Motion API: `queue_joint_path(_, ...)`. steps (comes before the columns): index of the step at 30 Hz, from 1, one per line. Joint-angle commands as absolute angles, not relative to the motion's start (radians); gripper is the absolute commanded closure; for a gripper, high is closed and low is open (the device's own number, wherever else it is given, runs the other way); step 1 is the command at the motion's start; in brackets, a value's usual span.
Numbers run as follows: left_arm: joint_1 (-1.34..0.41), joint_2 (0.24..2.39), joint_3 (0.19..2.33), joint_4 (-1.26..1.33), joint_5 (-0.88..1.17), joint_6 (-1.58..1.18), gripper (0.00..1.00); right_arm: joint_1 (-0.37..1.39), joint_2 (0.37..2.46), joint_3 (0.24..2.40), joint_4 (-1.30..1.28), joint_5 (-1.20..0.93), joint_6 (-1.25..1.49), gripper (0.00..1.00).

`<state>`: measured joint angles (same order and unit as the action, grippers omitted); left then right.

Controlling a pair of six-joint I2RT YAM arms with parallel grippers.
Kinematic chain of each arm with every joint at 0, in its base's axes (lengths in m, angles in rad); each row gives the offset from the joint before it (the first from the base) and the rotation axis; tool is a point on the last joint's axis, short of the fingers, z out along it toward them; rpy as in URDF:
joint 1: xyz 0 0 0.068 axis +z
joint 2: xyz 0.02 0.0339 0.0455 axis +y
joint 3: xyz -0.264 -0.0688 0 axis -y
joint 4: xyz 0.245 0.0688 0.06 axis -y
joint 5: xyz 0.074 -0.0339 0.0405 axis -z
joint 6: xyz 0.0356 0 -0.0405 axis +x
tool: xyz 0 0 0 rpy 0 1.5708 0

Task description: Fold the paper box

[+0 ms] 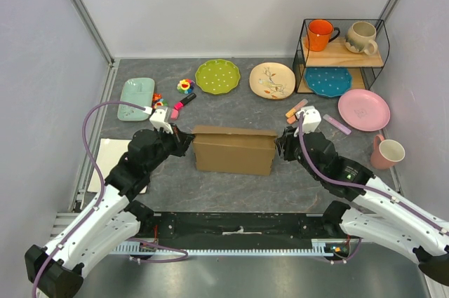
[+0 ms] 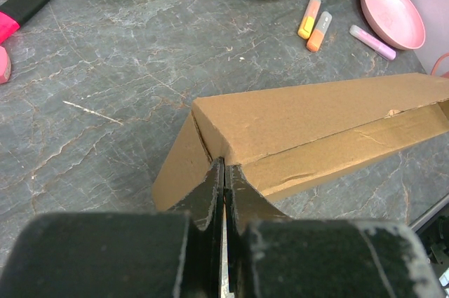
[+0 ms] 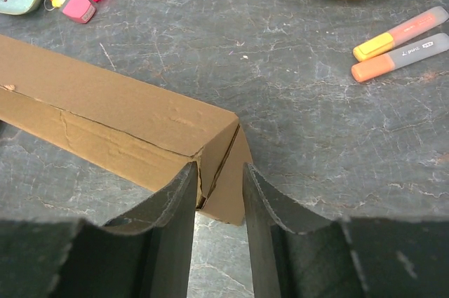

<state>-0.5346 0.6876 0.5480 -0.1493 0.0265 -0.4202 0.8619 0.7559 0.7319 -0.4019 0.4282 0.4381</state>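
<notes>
The box [image 1: 233,151] stands mid-tabletop [image 1: 231,112]; the left end effector [image 2: 223,166], fully closed, touches its left end, and the right end effector [image 3: 219,172], part-open, straddles its right flap.

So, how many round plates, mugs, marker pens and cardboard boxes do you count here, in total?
Round plates: 4 (green, cream, blue, pink)
Mugs: 3 (orange, beige, pink)
Marker pens: 4 (pink-black, yellow-orange, orange-grey, lilac)
Cardboard box: 1
Total: 12
</notes>
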Motion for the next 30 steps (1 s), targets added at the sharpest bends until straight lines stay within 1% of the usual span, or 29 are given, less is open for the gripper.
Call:
queue_joint_path(1,-0.541,0.710,0.549,-0.265,0.046,-0.443,0.98,0.867,0.759,0.764,-0.370,0.454,0.414,0.61)
queue_joint_path(4,-0.541,0.709,0.548,-0.267,0.048,-0.442,0.98,0.865,0.765,0.765,-0.359,0.453,0.411,0.63)
queue_joint_path(7,-0.543,0.712,0.548,-0.265,0.051,-0.442,0.98,0.865,0.775,0.769,-0.348,0.449,0.408,0.68)
queue_joint_path(10,-0.543,0.716,0.546,-0.262,0.054,-0.442,0.98,0.867,0.779,0.765,-0.341,0.449,0.407,0.76)
queue_joint_path(11,-0.543,0.715,0.545,-0.262,0.057,-0.442,0.98,0.865,0.778,0.759,-0.334,0.446,0.405,0.83)
queue_joint_path(13,-0.543,0.718,0.543,-0.259,0.060,-0.443,0.98,0.865,0.770,0.750,-0.327,0.445,0.408,0.93)
queue_joint_path(14,-0.543,0.718,0.542,-0.259,0.063,-0.445,0.98,0.865,0.767,0.736,-0.324,0.440,0.408,1.00)
queue_joint_path(19,-0.545,0.715,0.526,-0.241,0.069,-0.462,0.98,0.865,0.729,0.661,-0.331,0.431,0.452,1.00)
queue_joint_path(25,-0.546,0.710,0.499,-0.213,0.081,-0.494,0.98,0.865,0.675,0.497,-0.333,0.376,0.566,1.00)
queue_joint_path(30,-0.548,0.709,0.494,-0.210,0.083,-0.494,0.98,0.865,0.641,0.462,-0.337,0.367,0.589,1.00)
